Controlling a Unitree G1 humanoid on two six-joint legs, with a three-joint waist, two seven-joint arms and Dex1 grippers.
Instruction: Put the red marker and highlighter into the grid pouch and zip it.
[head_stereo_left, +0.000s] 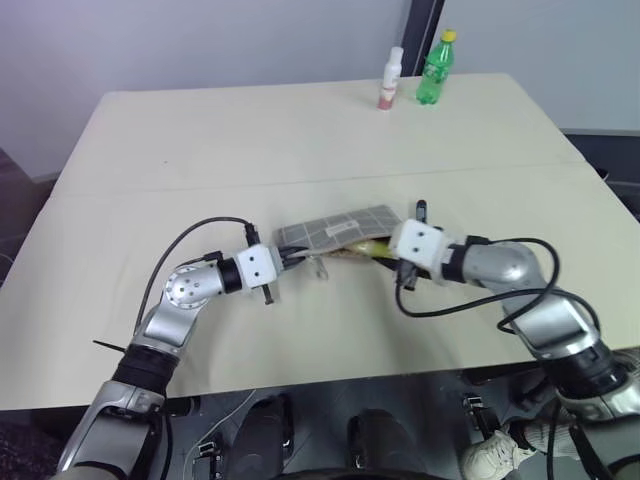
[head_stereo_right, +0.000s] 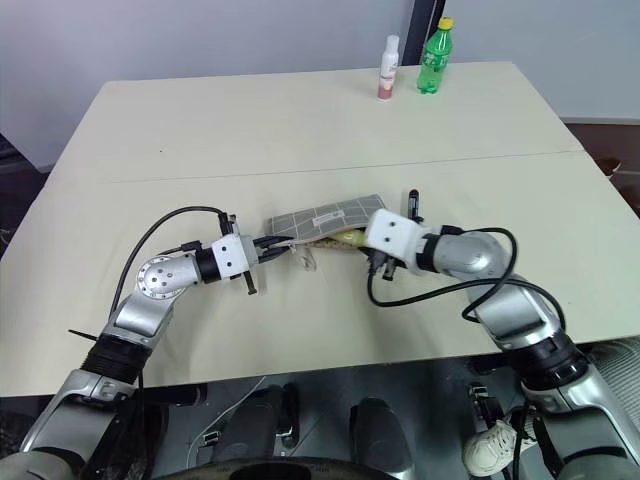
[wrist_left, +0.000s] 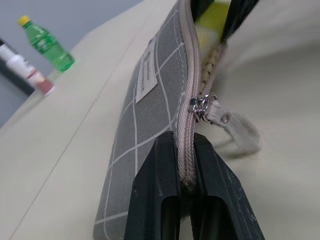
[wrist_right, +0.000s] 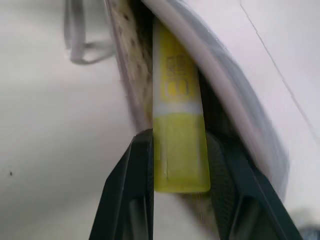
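The table (head_stereo_left: 300, 130) bears the pouch (head_stereo_left: 340, 228) near its middle, mouth open. The left gripper (wrist_left: 186, 165) is clamped on the pouch's zipper end; the right gripper (wrist_right: 176, 150) pinches the highlighter (wrist_right: 177, 130), its front inside the pouch's mouth.

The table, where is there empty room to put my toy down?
The table is bare across its wide far stretch, between the grid pouch and the white bottle beside the green bottle. The left side is bare too. The middle near the front edge is crowded: both arms meet at the pouch.
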